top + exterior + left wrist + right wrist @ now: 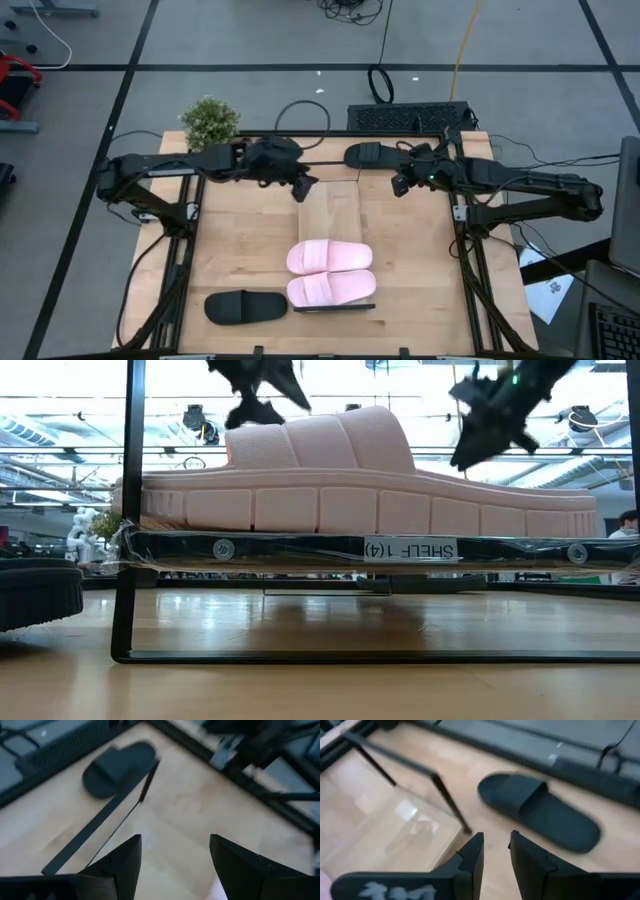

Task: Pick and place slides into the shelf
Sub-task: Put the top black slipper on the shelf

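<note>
Two pink slides (330, 272) sit side by side on the shelf (335, 215) at lower centre of the high view, filling its near end; far end of the shelf panel bare. Low view: pink slide (350, 470) rests on the shelf (300, 550) top, label reads mirrored "SHELF 1(4)".

One black slide (245, 306) lies on the worktop (420, 260) at lower left, off the shelf, just beside the pink pair. Other black slide (372, 154) lies at upper centre of the high view, at the worktop's far edge, near the right pincer.

Left pincer (303, 187) hovers over the shelf's far left corner, fingers spread, nothing between them; left wrist view shows the gap open (172, 865) above bare wood, black slide (117, 767) farther off.

Right pincer (400, 184) hovers just right of the shelf's far end, close to the far black slide; fingers (470, 855) nearly together with a narrow gap, pinching nothing. Black slide (540, 810) lies past them.

Potted plant (210, 122) at upper left corner of the worktop.
</note>
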Controlling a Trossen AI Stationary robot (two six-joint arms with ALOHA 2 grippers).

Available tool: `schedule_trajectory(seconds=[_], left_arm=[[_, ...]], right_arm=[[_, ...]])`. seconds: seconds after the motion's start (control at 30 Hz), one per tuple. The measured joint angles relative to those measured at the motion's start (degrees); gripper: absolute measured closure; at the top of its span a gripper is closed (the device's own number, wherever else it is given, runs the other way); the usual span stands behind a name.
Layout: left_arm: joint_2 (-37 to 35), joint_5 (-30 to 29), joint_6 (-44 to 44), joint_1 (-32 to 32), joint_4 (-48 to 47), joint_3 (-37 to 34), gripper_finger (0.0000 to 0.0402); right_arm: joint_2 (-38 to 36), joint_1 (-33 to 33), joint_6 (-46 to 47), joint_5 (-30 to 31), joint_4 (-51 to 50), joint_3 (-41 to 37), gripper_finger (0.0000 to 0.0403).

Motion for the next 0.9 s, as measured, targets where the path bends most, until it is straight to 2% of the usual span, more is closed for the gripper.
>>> schedule_trajectory(seconds=[0.13, 0.23, 0.3, 0.5, 0.57, 0.7, 0.9], left_arm=[[-3.9, -3.9, -1.4, -2.0, -2.0, 2.2, 0.0172], [-6.3, -6.3, -3.1, -3.4, -2.2, 2.8, 0.0172], [-7.7, -6.9, -4.6, -4.4, -4.0, 2.7, 0.0172], [-9.2, -8.3, -7.9, -7.0, -7.3, 2.7, 0.0172], [-9.2, -8.8, -8.2, -7.5, -8.3, 2.7, 0.0172], [-9.0, -8.7, -8.2, -7.7, -8.4, 2.6, 0.0172], [-8.9, -8.7, -8.3, -7.7, -8.4, 2.6, 0.0172]], right_arm=[[0.1, -4.4, -1.0, -10.1, 13.8, -9.3, 0.0316], [0.1, -9.5, 0.6, -16.1, 27.7, -15.3, 0.0316], [0.1, -13.6, 2.4, -18.9, 32.5, -17.9, 0.0314], [0.0, -24.4, 4.0, -29.4, 34.8, -19.1, 0.0282], [0.4, -26.6, 4.1, -30.9, 36.3, -19.1, 0.0265], [3.2, -29.3, 5.6, -32.6, 38.9, -19.1, 0.0234], [12.6, -29.9, 6.8, -36.7, 46.2, -19.1, 0.0207]])
